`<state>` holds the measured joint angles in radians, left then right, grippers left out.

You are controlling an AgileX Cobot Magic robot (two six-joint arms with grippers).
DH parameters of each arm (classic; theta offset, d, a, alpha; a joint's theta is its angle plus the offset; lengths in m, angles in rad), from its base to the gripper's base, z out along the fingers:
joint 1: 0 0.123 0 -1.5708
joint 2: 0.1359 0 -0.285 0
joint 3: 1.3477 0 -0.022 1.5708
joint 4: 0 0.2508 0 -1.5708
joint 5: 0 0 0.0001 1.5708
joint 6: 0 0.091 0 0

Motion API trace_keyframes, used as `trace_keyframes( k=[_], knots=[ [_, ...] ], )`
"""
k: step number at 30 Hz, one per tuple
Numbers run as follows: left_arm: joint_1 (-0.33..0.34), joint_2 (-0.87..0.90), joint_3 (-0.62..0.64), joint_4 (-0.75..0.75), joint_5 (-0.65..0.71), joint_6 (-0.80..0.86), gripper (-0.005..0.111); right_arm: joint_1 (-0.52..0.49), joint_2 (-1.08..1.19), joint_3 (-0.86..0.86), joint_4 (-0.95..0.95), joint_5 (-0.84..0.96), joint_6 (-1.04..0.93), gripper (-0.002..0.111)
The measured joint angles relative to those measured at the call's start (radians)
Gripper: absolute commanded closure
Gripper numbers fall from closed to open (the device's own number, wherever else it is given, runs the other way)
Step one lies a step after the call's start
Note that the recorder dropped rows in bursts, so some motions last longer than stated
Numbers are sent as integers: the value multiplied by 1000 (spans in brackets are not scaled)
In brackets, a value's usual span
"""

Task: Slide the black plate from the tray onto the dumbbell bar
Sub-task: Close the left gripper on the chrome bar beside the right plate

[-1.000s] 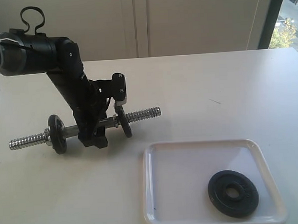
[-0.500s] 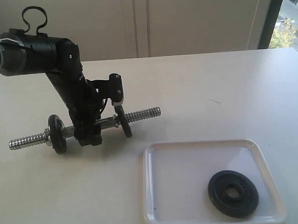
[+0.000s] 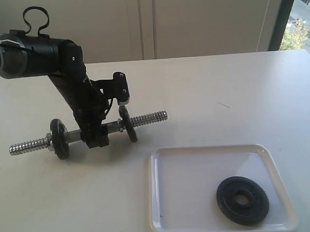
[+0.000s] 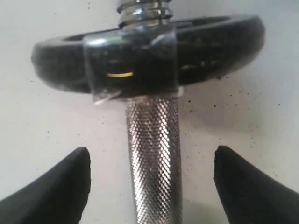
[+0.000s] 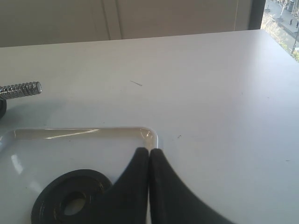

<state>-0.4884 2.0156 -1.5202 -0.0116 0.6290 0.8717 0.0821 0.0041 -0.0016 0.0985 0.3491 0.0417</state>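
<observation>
The plate [image 3: 242,200] lies in the tray [image 3: 190,187], near right; the bar [image 3: 147,118] lies on the tabletop [image 3: 237,91], farther left.

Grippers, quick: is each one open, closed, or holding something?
Left gripper: open, fingers astride the dumbbell bar, not gripping it.
Right gripper: closed, holding nothing.

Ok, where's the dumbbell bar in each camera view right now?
Exterior view: the dumbbell bar lies across the left-centre of the table, beyond the tray.
Left wrist view: its knurled shaft fills the picture's centre, passing through a small black disc.
Right wrist view: only its threaded tip, at the picture's left edge.
Shared landmark: the tray's rim, in the exterior and right wrist views.
</observation>
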Motion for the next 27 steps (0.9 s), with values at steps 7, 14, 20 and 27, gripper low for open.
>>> trace_keyframes(
  k=[7,14,20,27],
  knots=[
    [0,0,0,0,-16,-18,32,0,0,0,0,0,0,108],
    [0,0,0,0,-18,-22,32,0,0,0,0,0,0,108],
    [0,0,0,0,-22,-22,32,0,0,0,0,0,0,108],
    [0,34,0,-7,-28,-25,32,0,0,0,0,0,0,108]
  ],
)
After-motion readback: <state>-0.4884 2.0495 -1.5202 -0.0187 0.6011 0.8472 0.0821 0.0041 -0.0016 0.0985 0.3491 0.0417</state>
